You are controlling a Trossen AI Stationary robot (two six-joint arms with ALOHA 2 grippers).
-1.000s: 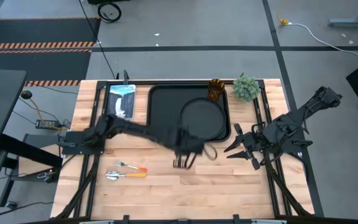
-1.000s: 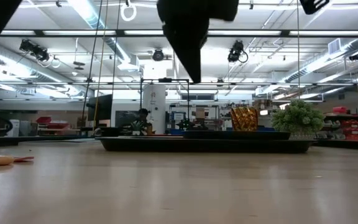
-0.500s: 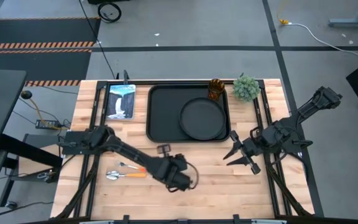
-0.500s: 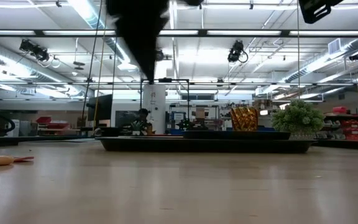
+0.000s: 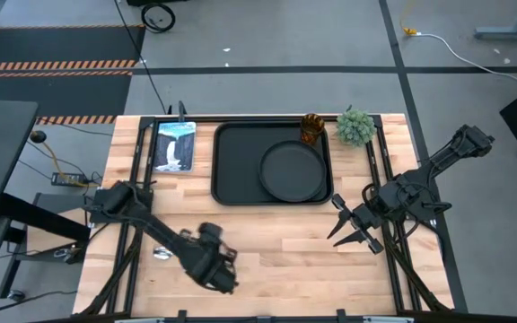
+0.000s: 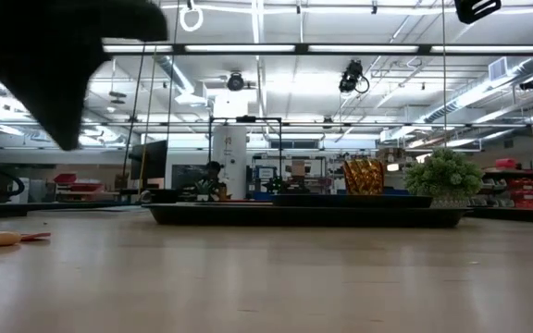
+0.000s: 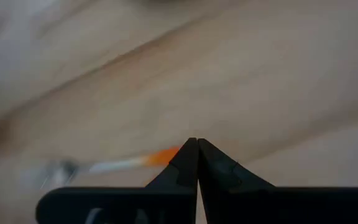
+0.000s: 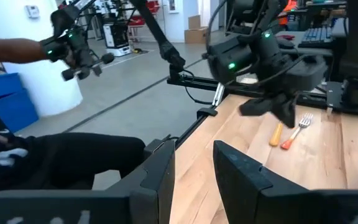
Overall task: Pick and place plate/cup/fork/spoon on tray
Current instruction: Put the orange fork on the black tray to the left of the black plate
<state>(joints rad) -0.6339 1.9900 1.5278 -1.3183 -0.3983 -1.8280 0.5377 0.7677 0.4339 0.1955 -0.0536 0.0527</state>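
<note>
1. The tray (image 5: 240, 161) is a large black rectangle with rounded corners and a raised rim, lying at the far middle of the pale wooden worktop (image 5: 312, 260).
2. The plate (image 5: 293, 172) is round, matte black and rimmed, and lies inside the tray in its right half.
3. The cup (image 5: 311, 128), a small amber tumbler with a patterned surface, stands upright at the tray's far right corner; the high view does not settle whether it is on the tray or just beside it.
4. The fork (image 8: 296, 130) and the spoon (image 8: 276, 133), both silver with orange handles, lie side by side on the bare worktop, well apart from the tray toward the near left.
5. The left hand (image 5: 214, 266) hangs over the worktop near the cutlery, with its two fingers pressed together and nothing between them.
6. The right hand (image 5: 355, 226) waits to the right of the tray, its fingers spread apart and empty.
7. A small green potted plant (image 5: 354, 126) stands just right of the cup, and a blue-white picture card (image 5: 175, 145) lies left of the tray.
8. Beyond the worktop is a grey floor and a large room with ceiling strip lights; a person (image 6: 213, 178) sits far behind the tray.
</note>
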